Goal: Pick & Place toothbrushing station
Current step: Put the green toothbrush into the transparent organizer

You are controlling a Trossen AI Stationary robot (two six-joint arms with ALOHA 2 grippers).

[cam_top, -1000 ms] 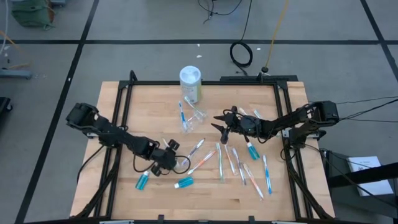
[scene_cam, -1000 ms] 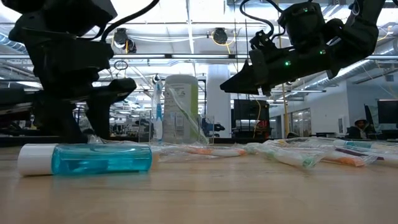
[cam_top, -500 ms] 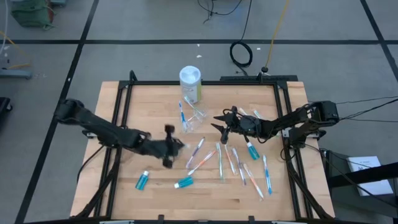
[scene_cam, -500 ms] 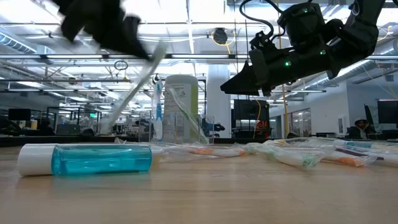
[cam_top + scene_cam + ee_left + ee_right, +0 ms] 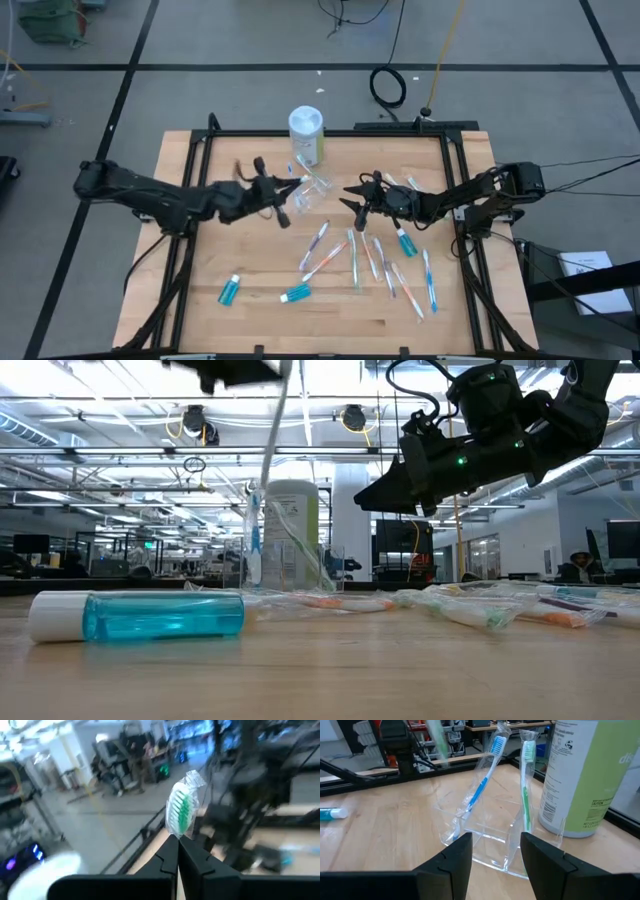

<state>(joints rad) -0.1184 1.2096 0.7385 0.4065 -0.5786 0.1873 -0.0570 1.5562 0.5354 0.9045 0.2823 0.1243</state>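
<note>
The clear plastic holder (image 5: 318, 190) stands on the table in front of the white canister with a green label (image 5: 306, 130). It holds two wrapped toothbrushes, one blue (image 5: 481, 785) and one green (image 5: 526, 785), which lean on its rim. My left gripper (image 5: 268, 190) is high above the table, just left of the holder, shut on a wrapped green-bristled toothbrush (image 5: 182, 810). My right gripper (image 5: 352, 196) is open and empty, hovering just right of the holder (image 5: 490, 835). My left gripper pinches the wrapped toothbrush between its two fingers (image 5: 170, 857), just below the brush head (image 5: 181, 822). The head sticks up above the fingertips, across them. The toothbrush (image 5: 275, 430) is lifted clear and, in the low view, slants down from the gripper toward the holder.
Several wrapped toothbrushes (image 5: 385, 268) lie loose on the table's middle and right. Blue tubes lie at the near left (image 5: 229, 290), near middle (image 5: 296, 293) and right (image 5: 404, 240). A black frame runs around the table (image 5: 330, 133).
My left gripper has risen from the table's near left part and gone toward the far edge and the holder, after shutting on the toothbrush. The toothbrush is lifted clear and has swung from a slant to nearly upright in the low view.
</note>
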